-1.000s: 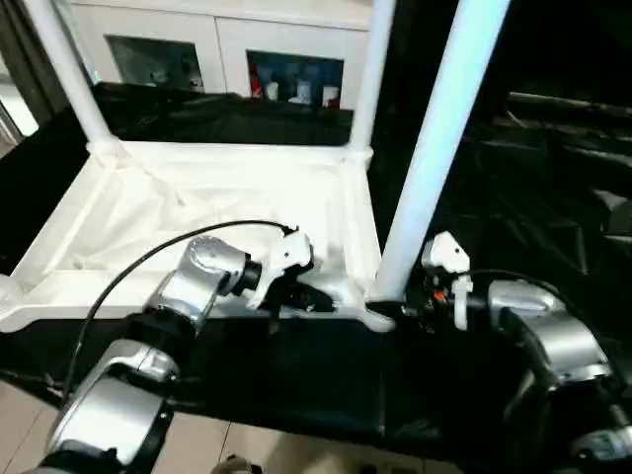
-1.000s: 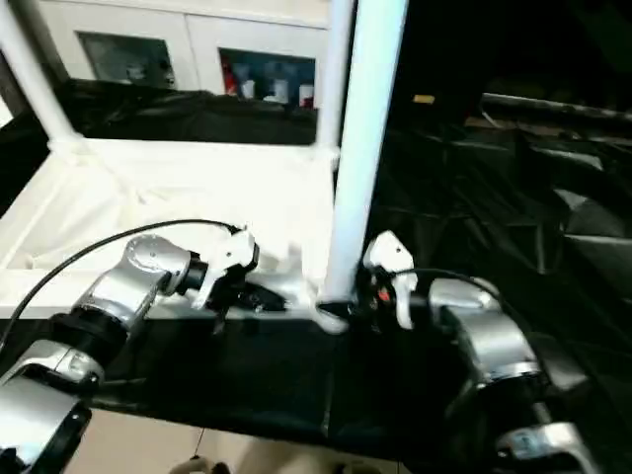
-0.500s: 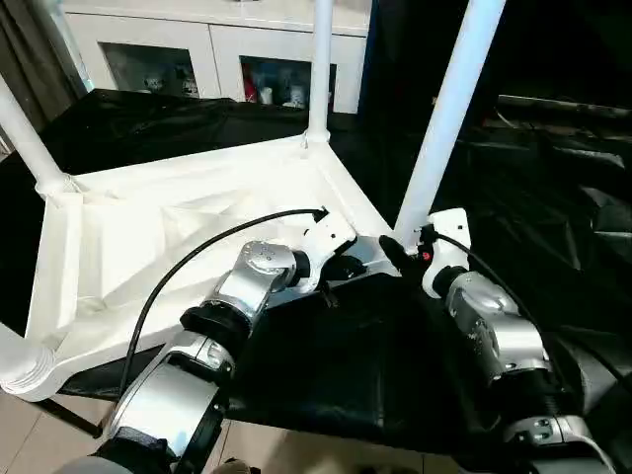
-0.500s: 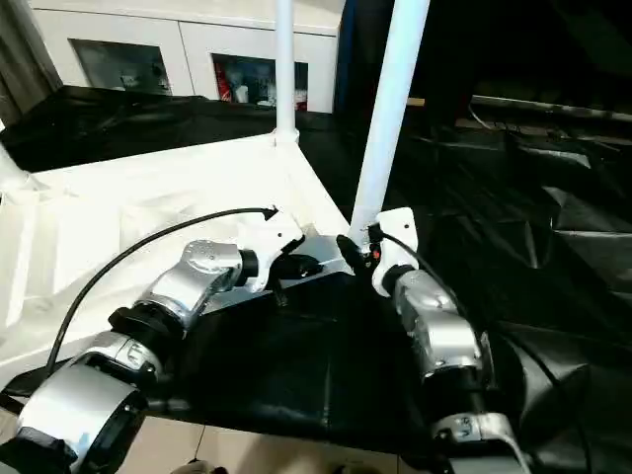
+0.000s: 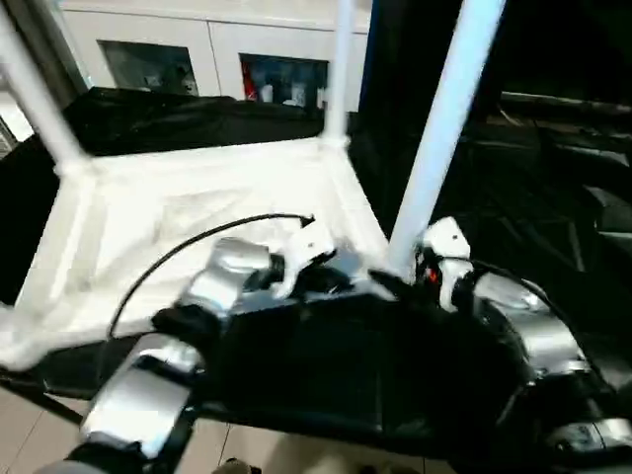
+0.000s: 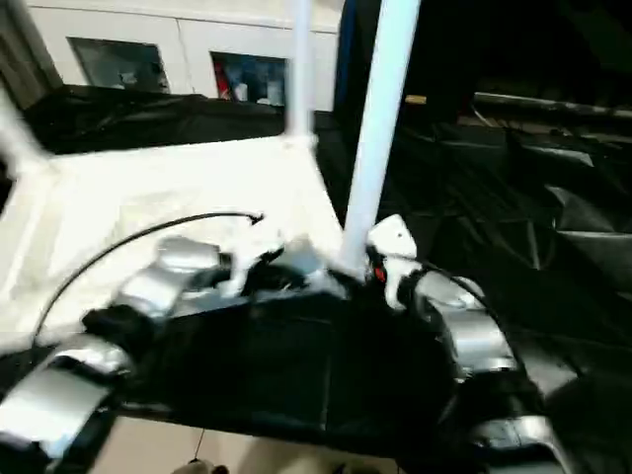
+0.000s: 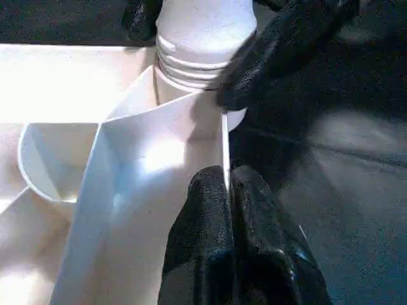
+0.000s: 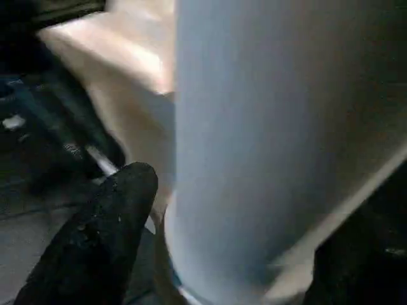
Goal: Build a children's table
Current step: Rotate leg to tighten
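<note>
**Straddling the near-corner leg**

Standing upright in the top's [image 5: 197,197] near corner socket, the leg [image 5: 439,148] rises between the right gripper's [image 8: 210,222] spread fingers. The left gripper [image 7: 229,190], beside that socket, pinches the top's rim.

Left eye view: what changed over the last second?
The white plastic table top swung against the cabinets behind, skewing, then partly back. Stayed: left gripper pinched on its rim, right gripper straddling the near white round leg.
</note>
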